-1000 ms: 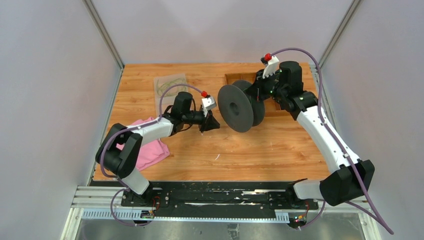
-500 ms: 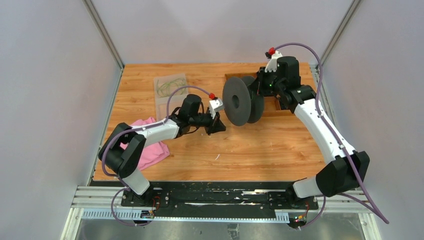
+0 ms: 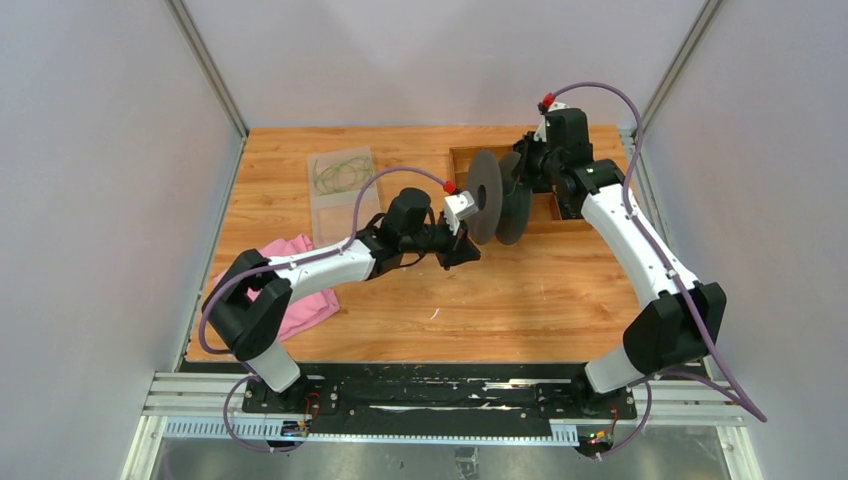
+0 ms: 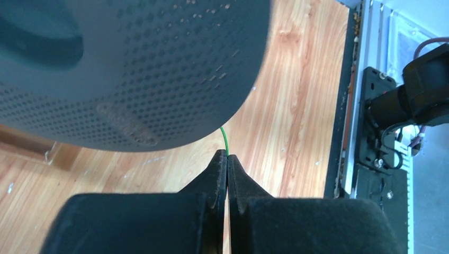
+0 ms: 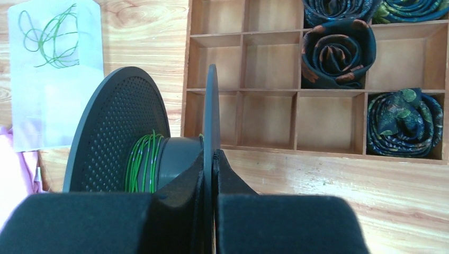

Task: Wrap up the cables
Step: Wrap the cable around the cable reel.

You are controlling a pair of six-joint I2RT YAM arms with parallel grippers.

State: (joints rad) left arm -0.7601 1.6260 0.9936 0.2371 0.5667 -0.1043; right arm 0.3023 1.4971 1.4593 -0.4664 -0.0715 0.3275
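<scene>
Light: bright and even, from above.
Shadows: faint and soft on the desk.
Focus: top view sharp; jaws blurred in both wrist views; spool soft at left wrist.

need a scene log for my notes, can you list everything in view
spool: one, black, held upright, far middle
cable: one, green, turns around the spool hub, thin end pinched at the left gripper
loose cables: a few, green, inside the bag
bag: one, clear, far left
cloth: one, pink, near left edge
tray: one, wooden, compartmented, far right behind the spool
rolled ties: four, dark patterned, in tray compartments
table: one, wood
left gripper: black, shut on the cable
right gripper: black, shut on a spool flange
</scene>
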